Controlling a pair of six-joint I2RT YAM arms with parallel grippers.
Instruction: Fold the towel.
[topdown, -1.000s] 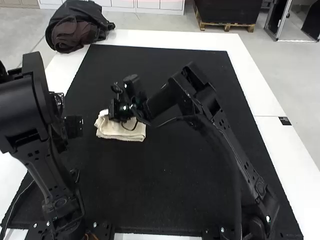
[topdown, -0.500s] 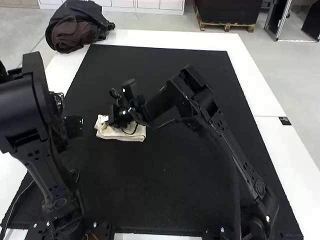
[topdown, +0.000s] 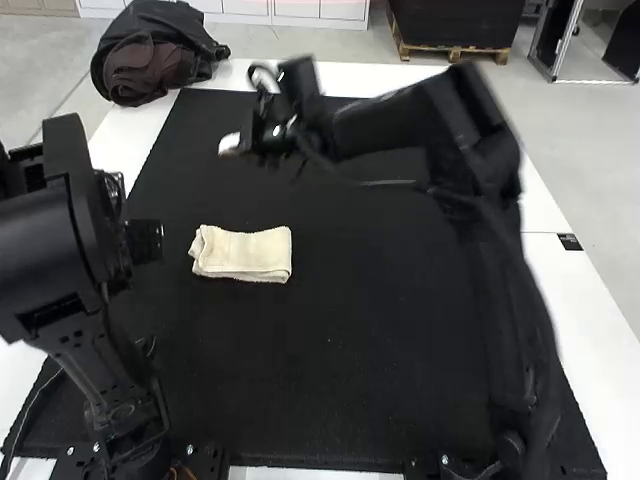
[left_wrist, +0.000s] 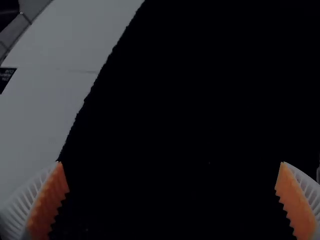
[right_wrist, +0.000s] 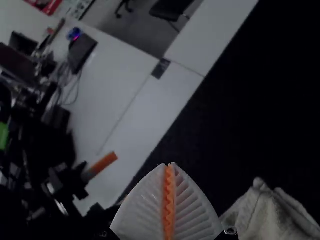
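Observation:
The cream towel (topdown: 243, 254) lies on the black mat as a compact folded rectangle, with layered edges at its left end. Beyond it and raised above the mat is my right gripper (topdown: 231, 144). My left gripper (topdown: 145, 241) hangs to the left of the towel, apart from it. In the left wrist view the left gripper (left_wrist: 171, 163) has its fingers wide apart over bare mat. Pressed together with nothing between them are the fingers of the right gripper (right_wrist: 169, 165) in the right wrist view, where part of the towel (right_wrist: 272, 216) shows beside them.
The black mat (topdown: 330, 380) covers most of the white table (topdown: 590, 300). A dark bag (topdown: 155, 50) rests at the far left corner. The right arm (topdown: 490, 220) spans the right side of the mat, and the left arm (topdown: 50, 240) stands along its left side.
My right gripper has left the towel, rising and moving toward the far side of the mat, which uncovers the towel. The left arm has shifted slightly. The towel lies in the same place.

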